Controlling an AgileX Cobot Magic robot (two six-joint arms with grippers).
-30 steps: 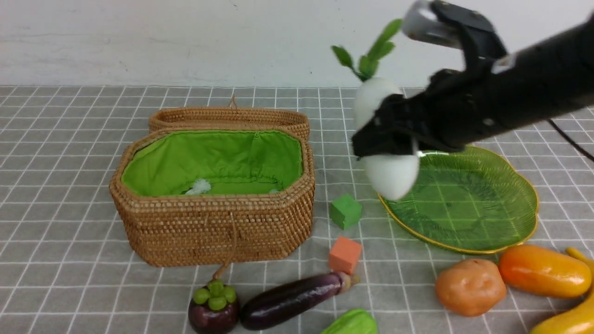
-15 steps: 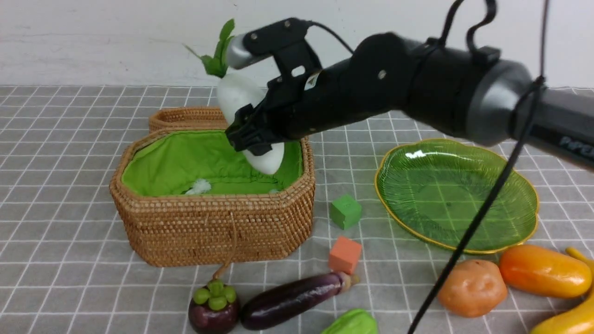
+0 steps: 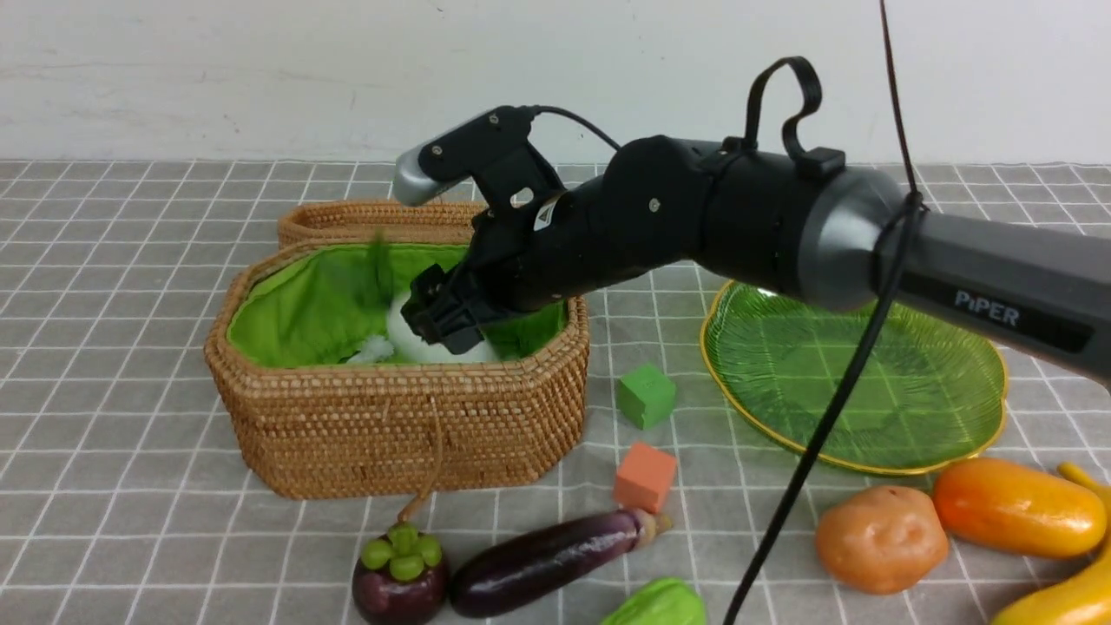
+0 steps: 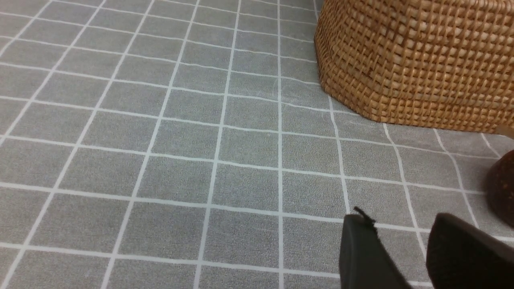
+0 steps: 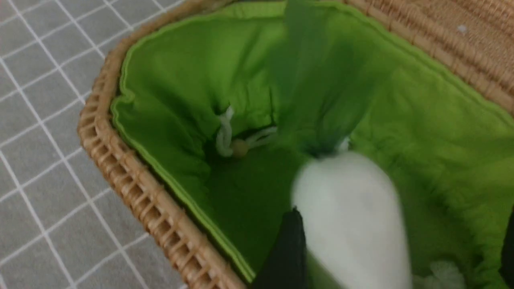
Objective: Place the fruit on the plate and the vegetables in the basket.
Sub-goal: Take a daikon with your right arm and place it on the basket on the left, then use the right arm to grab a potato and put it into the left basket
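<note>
My right gripper hangs open over the brown basket, its fingers spread wide. The white radish lies blurred on the green lining, beside one finger and free of the other. The green plate is bare. Mangosteen, eggplant and a light green vegetable lie in front of the basket. Potato, mango and banana lie at the front right. My left gripper hovers low over the cloth near the basket, open and holding nothing.
A green cube and an orange cube sit between basket and plate. The basket's woven lid lies folded back behind it. The right arm's cable hangs across the plate's near side. A white wall bounds the far edge.
The right arm swung left from over the plate to the basket and lowered. Its jaws opened and the radish dropped from the grip into the basket. The left gripper shows no change.
</note>
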